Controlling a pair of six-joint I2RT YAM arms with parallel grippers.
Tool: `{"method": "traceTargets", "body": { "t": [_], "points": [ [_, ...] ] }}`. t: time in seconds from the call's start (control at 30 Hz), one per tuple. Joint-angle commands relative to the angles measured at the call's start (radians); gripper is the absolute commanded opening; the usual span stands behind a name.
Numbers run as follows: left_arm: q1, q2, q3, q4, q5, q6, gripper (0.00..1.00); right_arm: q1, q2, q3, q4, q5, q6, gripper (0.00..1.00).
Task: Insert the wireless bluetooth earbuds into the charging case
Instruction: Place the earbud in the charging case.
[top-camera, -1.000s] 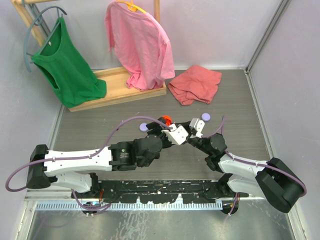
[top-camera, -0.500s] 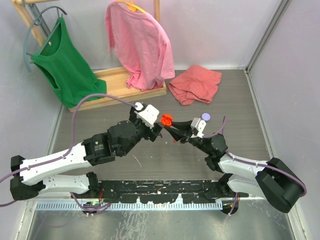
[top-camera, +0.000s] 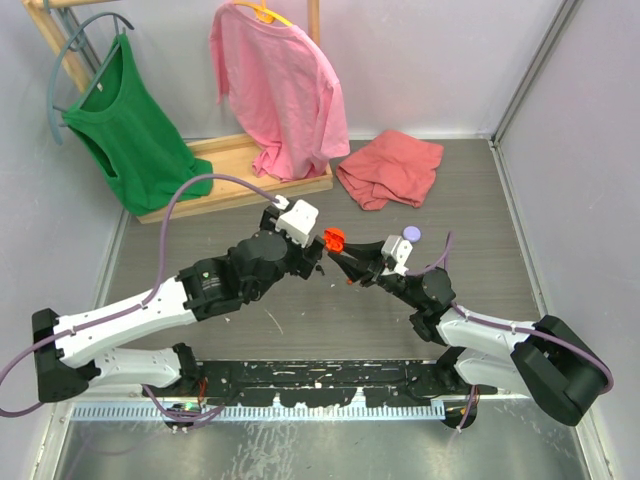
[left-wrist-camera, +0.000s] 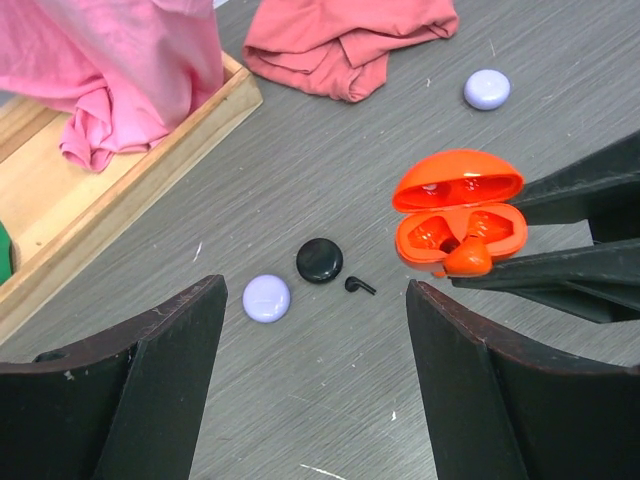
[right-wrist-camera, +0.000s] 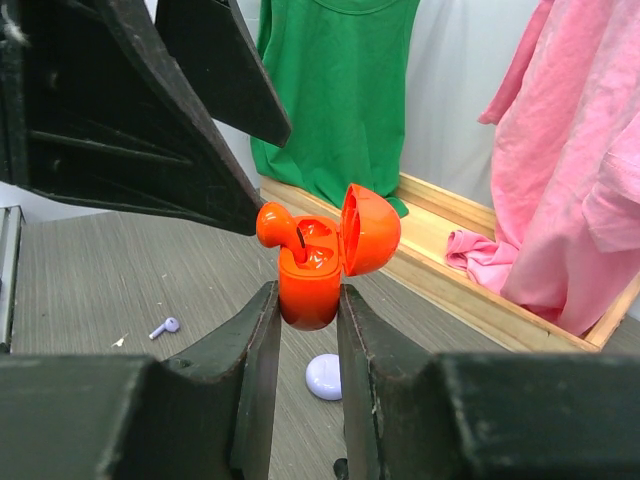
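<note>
Case (right-wrist-camera: 310, 275), orange, lid open and hinged away from the L arm, is clamped upright between the close-set jaws of the right gripper (right-wrist-camera: 305, 300) and held off the table (left-wrist-camera: 330, 400) near its middle. Orange bud (right-wrist-camera: 275, 222) sits half in: head pokes over the rim on the L-arm side, stem slants down into the well, so it appears not yet seated. Left gripper (left-wrist-camera: 315, 300) is spread wide w/ nothing between its fingers. It hovers just beside the case, which lies fwd and to the right in its wrist view, roughly level w/ the fingertips. Black bud (left-wrist-camera: 360, 286) lies flat on the table between and beyond those fingers, just beside the black disc (left-wrist-camera: 320, 261), stem pointing toward the case side. Lavender bud (right-wrist-camera: 163, 326) lies on the table beyond the case, under the L arm. The L arm is the free one and nearer the loose black and lavender buds. The next move likely hinges on the short offset from L fingertips to the case rim.
</note>
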Motion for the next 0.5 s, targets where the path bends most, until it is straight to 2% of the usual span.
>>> {"method": "traceTargets", "body": {
  "t": [0.0, 0.47],
  "points": [
    [0.029, -0.012, 0.037, 0.029, 0.023, -0.038, 0.75, 0.0, -0.009, 0.01, 0.076, 0.007, 0.0, 0.01],
    [0.045, -0.018, 0.027, 0.075, 0.165, -0.046, 0.74, 0.0, -0.005, 0.01, 0.077, 0.002, 0.0, 0.01]
  ]
}}
